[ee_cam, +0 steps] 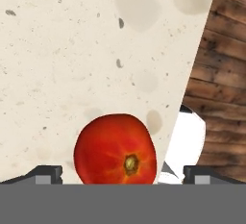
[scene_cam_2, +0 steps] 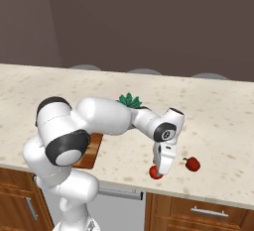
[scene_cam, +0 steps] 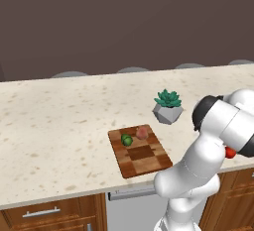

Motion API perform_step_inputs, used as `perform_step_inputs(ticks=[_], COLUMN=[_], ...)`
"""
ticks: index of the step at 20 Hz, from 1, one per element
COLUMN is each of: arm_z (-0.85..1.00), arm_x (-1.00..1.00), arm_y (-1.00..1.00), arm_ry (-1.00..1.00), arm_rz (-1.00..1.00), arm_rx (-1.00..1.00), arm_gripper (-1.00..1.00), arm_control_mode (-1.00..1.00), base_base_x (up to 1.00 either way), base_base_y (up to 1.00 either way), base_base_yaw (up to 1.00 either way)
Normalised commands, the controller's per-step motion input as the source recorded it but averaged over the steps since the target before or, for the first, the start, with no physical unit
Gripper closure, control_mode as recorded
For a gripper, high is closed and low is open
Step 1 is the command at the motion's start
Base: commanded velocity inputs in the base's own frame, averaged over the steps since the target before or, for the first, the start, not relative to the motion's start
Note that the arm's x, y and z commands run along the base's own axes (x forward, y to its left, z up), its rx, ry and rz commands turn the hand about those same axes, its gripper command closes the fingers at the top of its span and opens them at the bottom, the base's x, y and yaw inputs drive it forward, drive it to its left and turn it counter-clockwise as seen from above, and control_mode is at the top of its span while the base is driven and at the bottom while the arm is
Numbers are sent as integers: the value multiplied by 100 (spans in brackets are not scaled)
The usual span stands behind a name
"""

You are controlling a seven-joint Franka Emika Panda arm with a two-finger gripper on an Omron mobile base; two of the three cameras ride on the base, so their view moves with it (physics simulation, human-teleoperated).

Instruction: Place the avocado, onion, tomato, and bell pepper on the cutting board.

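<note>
The bright red tomato (scene_cam_2: 156, 172) sits on the counter close to its front edge. My gripper (scene_cam_2: 158, 170) reaches down over it, open. In the hand view the tomato (ee_cam: 115, 143) lies between the two widely spread fingertips (ee_cam: 48, 172), with a gap on each side. The lumpy bell pepper (scene_cam_2: 192, 164) lies a little to the right of it. The checkered cutting board (scene_cam: 144, 158) carries the green avocado (scene_cam: 127, 140) and the pinkish onion (scene_cam: 142, 133) at its far end. The arm hides most of the board (scene_cam_2: 92, 151) in the right base view.
A teal plant in a grey pot (scene_cam: 167, 107) stands behind the board. The counter's front edge (ee_cam: 185, 88) runs right beside the tomato, with wooden floor (ee_cam: 221, 59) below. Drawers (scene_cam: 47, 214) sit under the counter.
</note>
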Motion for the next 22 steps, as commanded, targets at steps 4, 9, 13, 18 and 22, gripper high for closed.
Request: perform_step_inputs(ticks=[4,9,13,18,22], arm_z=[0,0,-1,-6,-12], arm_x=[-6,-8,-9,-1,0], arm_y=[0,0,0,1,6], arm_ry=[0,0,0,0,0], arm_rz=[0,0,0,0,0], arm_rx=[0,0,0,0,0], arm_gripper=[-100,-100,-100,-100,-100], arm_control_mode=[-100,-100,-100,-100,-100], base_base_x=[0,0,0,0,0], base_base_y=[0,0,0,0,0], base_base_yaw=[0,0,0,0,0])
